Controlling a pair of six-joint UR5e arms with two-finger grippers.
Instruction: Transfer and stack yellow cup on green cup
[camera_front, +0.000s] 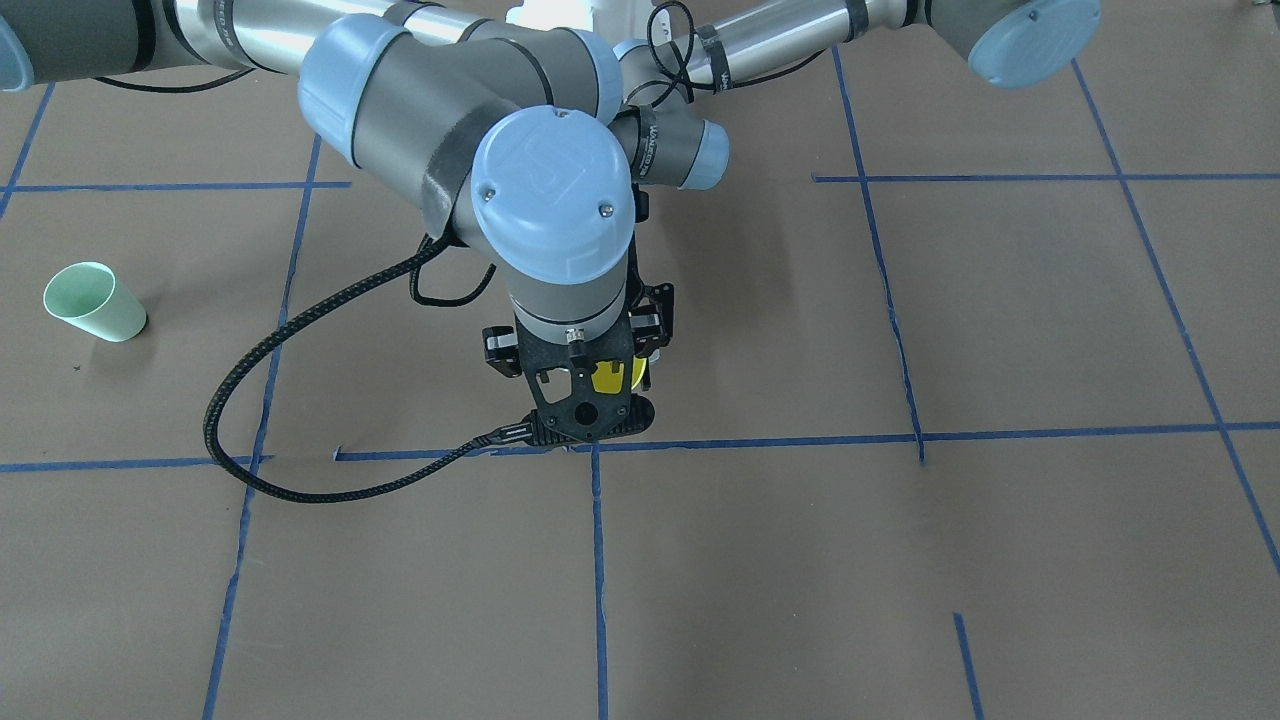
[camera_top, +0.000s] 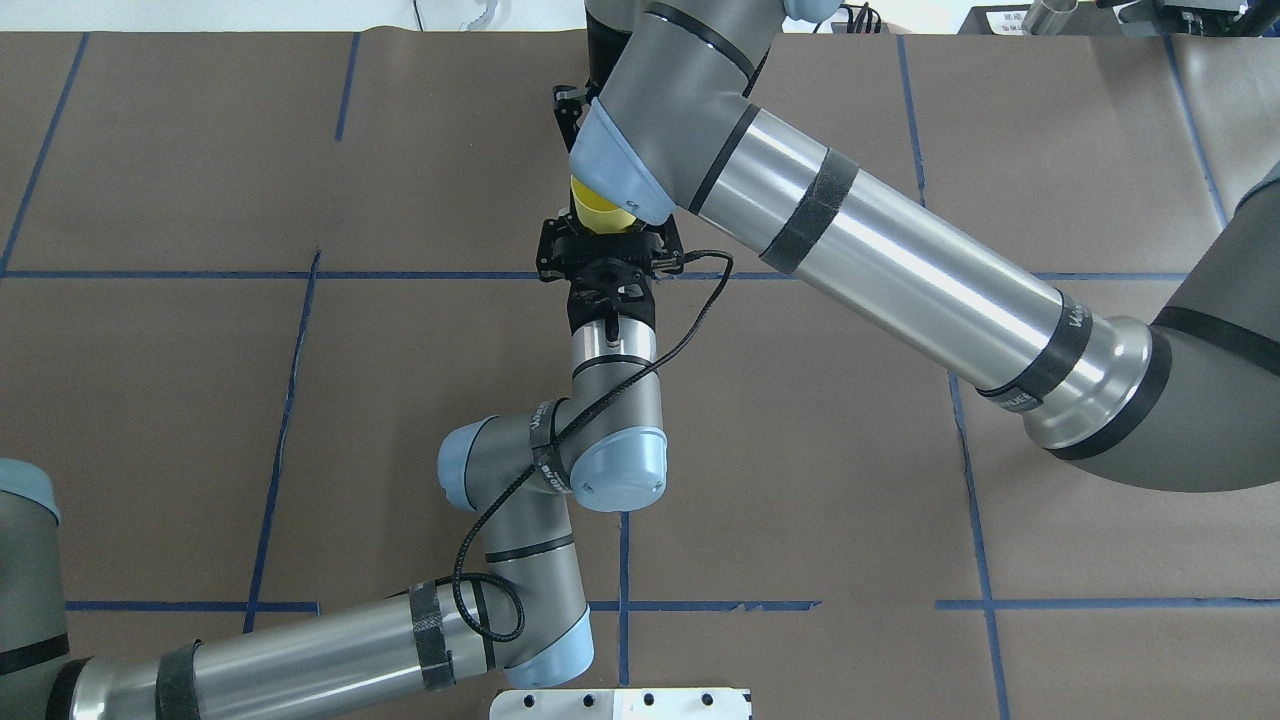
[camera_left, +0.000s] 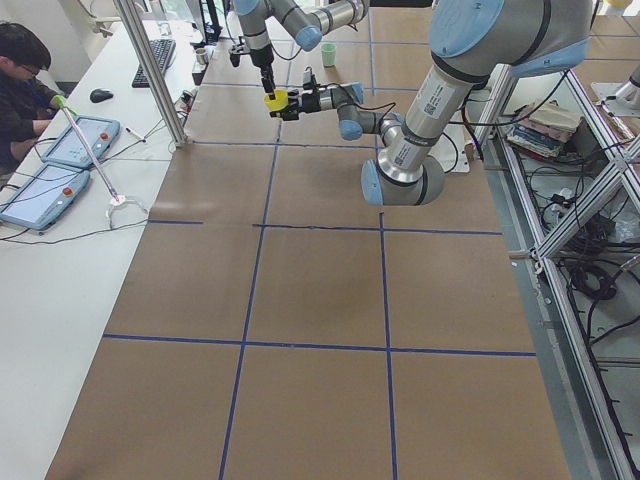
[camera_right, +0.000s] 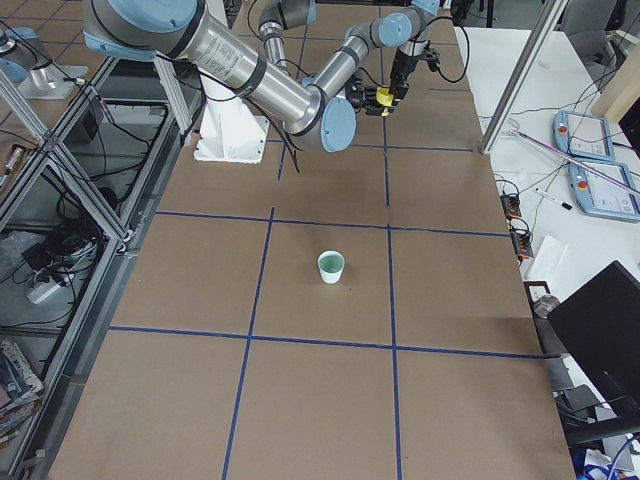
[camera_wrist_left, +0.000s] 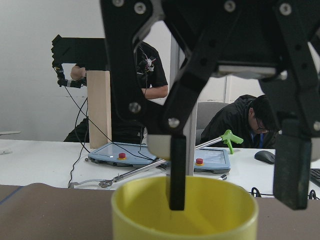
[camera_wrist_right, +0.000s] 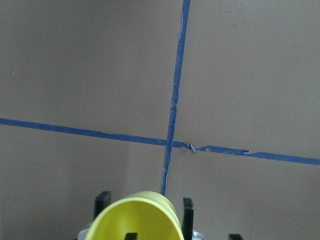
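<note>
The yellow cup (camera_top: 598, 213) is held upright above the table's middle, near a blue tape crossing. My left gripper (camera_top: 602, 232) reaches in level and is shut on the cup's sides. My right gripper (camera_wrist_left: 234, 175) hangs down over the cup and is open. One of its fingers (camera_wrist_left: 177, 172) is inside the cup (camera_wrist_left: 185, 215) and the other (camera_wrist_left: 292, 170) is outside the wall with a gap. The cup also shows in the right wrist view (camera_wrist_right: 137, 220). The green cup (camera_front: 95, 302) stands alone on my right side of the table, also in the exterior right view (camera_right: 331, 267).
Brown table paper carries a blue tape grid (camera_front: 598, 560). A black braided cable (camera_front: 250, 400) hangs in a loop beside the grippers. Operators sit at a white side table with teach pendants (camera_left: 70, 140). A metal post (camera_left: 150, 70) stands at that edge.
</note>
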